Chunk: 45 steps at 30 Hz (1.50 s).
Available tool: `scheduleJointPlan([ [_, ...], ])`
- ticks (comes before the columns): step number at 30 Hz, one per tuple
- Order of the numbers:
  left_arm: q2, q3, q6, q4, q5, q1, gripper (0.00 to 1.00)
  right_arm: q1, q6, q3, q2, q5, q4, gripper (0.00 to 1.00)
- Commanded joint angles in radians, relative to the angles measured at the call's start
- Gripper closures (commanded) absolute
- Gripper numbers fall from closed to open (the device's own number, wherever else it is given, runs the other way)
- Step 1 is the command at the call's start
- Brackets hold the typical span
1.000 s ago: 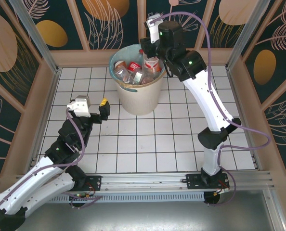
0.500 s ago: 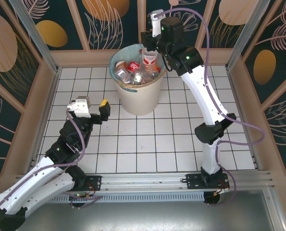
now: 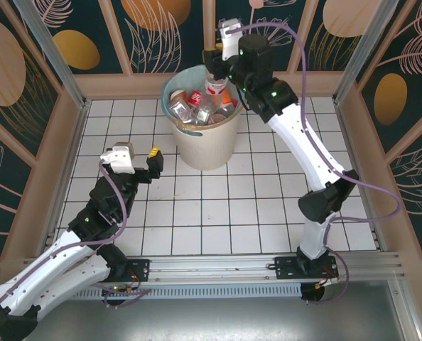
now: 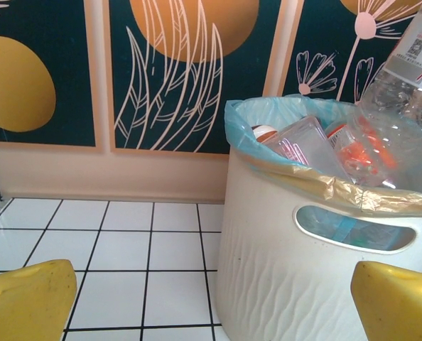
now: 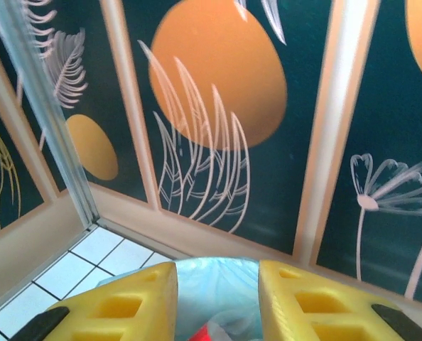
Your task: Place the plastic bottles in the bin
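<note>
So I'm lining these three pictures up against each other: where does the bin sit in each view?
Top external: the bin stands top centre, on the far tiles.
Left wrist: it takes the right half of the picture, cut off by the right edge.
Right wrist: its blue-green bag peeks in at bottom centre, between the yellow jaws.
Shared landmark: the orange disc with leaf lines on the back wall, behind the bin.

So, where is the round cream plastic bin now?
In the top external view, the round cream plastic bin stands far centre, near the back wall, below the right gripper.
</note>
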State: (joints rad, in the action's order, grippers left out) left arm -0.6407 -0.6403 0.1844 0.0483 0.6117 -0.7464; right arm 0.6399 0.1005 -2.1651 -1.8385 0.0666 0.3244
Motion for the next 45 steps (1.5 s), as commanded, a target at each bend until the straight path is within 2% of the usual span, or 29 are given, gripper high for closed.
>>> scheduleJointPlan([
  [1,0.026,0.014,0.019,0.014,0.014,0.002,0.02,0.059,0.147,0.139,0.011,0.039,-0.159,0.96],
  [8,0.052,0.018,0.013,-0.007,0.031,0.002,0.01,0.096,0.266,0.173,-0.031,0.062,-0.276,0.96],
  [12,0.057,0.016,0.022,-0.015,0.03,0.001,0.01,0.117,0.278,0.199,-0.032,0.023,-0.334,0.97],
  [18,0.075,0.02,0.035,-0.022,0.037,0.002,0.01,0.147,0.301,0.326,0.037,0.013,-0.509,0.97],
  [29,0.085,0.023,0.045,-0.017,0.046,0.001,0.01,0.158,0.344,0.393,0.103,-0.02,-0.6,0.97],
  [34,0.084,0.02,0.056,-0.013,0.044,0.002,0.01,0.158,0.426,0.482,0.101,-0.025,-0.73,0.97],
  [39,0.09,0.019,0.067,-0.023,0.054,0.001,0.01,0.156,0.525,0.494,0.06,-0.024,-0.74,0.96],
  [42,0.097,0.018,0.073,-0.03,0.055,0.002,0.01,0.153,0.548,0.524,0.06,-0.037,-0.726,0.94],
  [45,0.104,0.022,0.077,-0.031,0.061,0.001,0.01,0.155,0.543,0.553,0.077,-0.047,-0.69,0.78],
])
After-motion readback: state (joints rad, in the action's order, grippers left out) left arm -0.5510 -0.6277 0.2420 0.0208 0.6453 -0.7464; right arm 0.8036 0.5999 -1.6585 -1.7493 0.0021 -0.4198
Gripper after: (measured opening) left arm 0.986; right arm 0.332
